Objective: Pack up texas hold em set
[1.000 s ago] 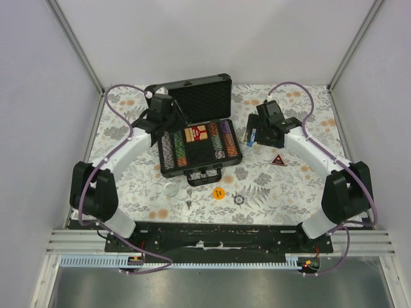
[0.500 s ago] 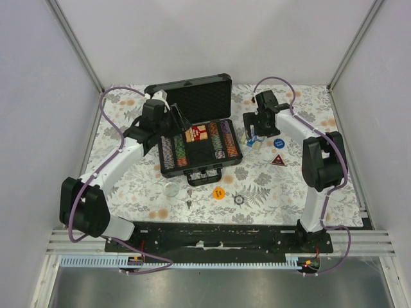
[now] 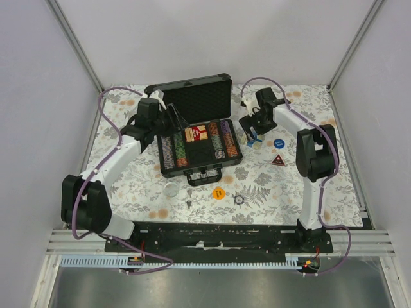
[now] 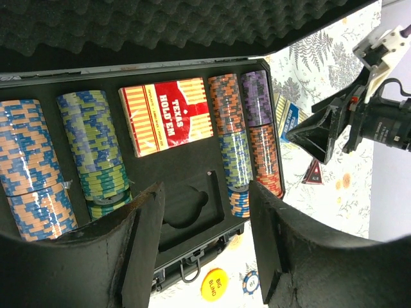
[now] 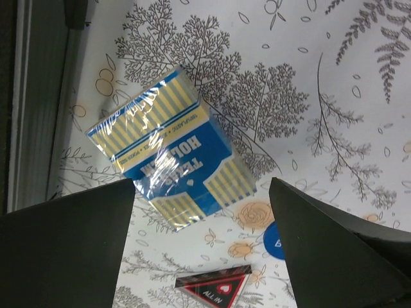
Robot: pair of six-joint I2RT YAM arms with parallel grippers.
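Note:
The black case (image 3: 194,96) of the texas hold em set lies open with its foam lid raised. Rows of striped chips (image 4: 29,160) and a red card deck (image 4: 168,117) fill it, and one foam slot (image 4: 186,205) is bare. My left gripper (image 3: 168,119) hangs over the case's left rear; in the left wrist view its jaws (image 4: 204,199) stand open with nothing between them. A blue card deck (image 5: 170,151) in clear wrap lies on the cloth just right of the case. My right gripper (image 3: 252,128) hovers open over the blue deck (image 3: 255,138), its fingers (image 5: 70,244) apart from it.
Loose on the flowered cloth: a blue round button (image 3: 279,144), a black triangular "All in" marker (image 3: 279,160), a yellow "Big Blind" button (image 3: 219,192), a single chip (image 3: 239,199), and a clear disc (image 3: 171,188). The case's handle (image 3: 204,176) faces the near side. Walls close the table.
My right arm swung back and left toward the case, uncovering the blue button. The left gripper widened and stayed over the case's left rear.

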